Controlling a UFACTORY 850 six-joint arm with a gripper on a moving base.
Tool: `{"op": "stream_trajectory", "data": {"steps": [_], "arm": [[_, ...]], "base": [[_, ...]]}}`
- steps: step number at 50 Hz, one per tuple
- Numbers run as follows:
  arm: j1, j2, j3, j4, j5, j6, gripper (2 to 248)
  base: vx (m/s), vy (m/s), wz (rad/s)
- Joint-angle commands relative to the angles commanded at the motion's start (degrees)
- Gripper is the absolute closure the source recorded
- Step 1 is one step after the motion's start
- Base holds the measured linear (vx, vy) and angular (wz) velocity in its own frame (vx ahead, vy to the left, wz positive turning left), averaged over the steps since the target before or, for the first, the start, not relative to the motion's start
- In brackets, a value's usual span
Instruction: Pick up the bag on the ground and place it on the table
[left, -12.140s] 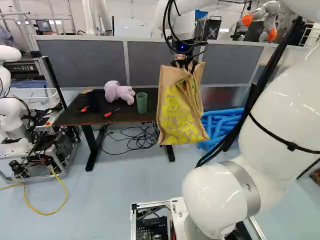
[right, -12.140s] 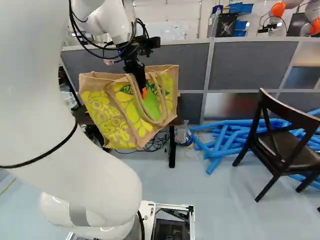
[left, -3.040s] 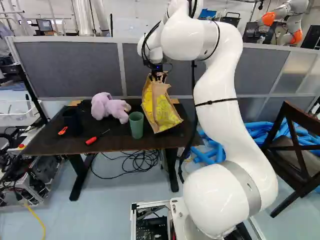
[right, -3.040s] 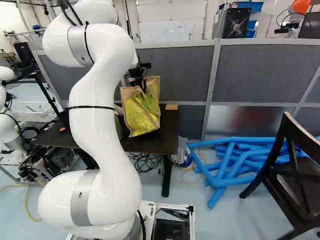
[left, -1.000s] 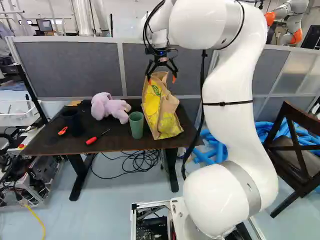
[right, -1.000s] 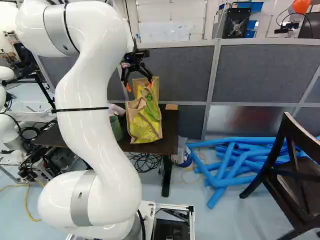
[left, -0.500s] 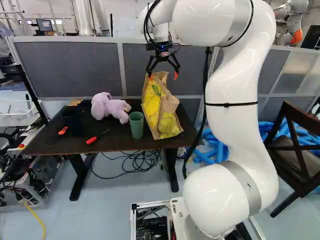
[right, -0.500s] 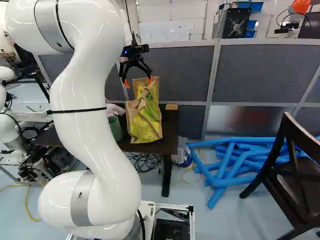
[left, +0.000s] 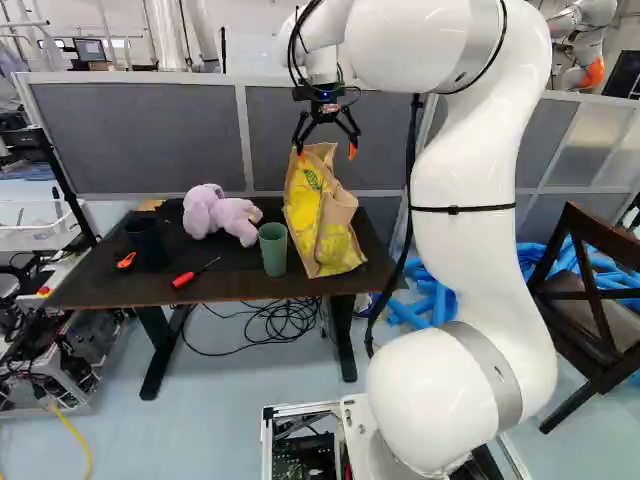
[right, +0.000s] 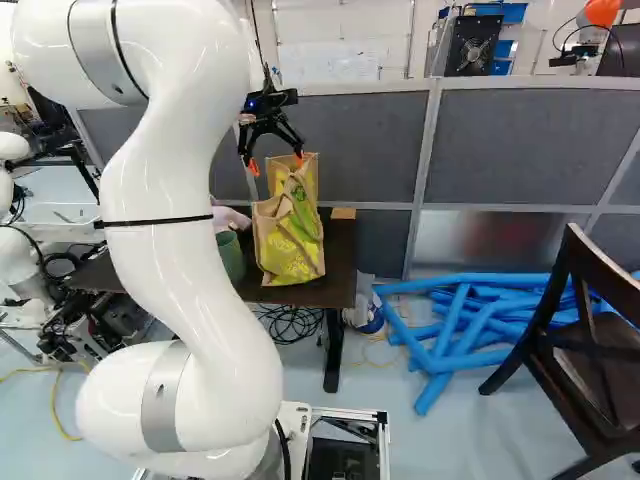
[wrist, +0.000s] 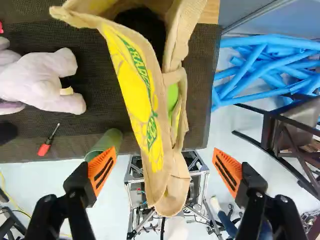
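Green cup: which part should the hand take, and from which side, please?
Probably the near rim of the green cup, the hand coming from above, one finger inside: it stands upright, open at the top, with the bag close beside it.

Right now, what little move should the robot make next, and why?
Probably lift the gripper straight up, clear of the bag: its fingers stand wide open, and the bag already stands upright on the table.
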Motion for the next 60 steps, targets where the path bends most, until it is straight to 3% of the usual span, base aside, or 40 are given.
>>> {"op": "stream_trajectory", "data": {"steps": [60], "arm": [[0.0,0.0,0.0,0.0,0.0,0.0,3]], "base": [[-0.184,-0.001,0.004]]}}
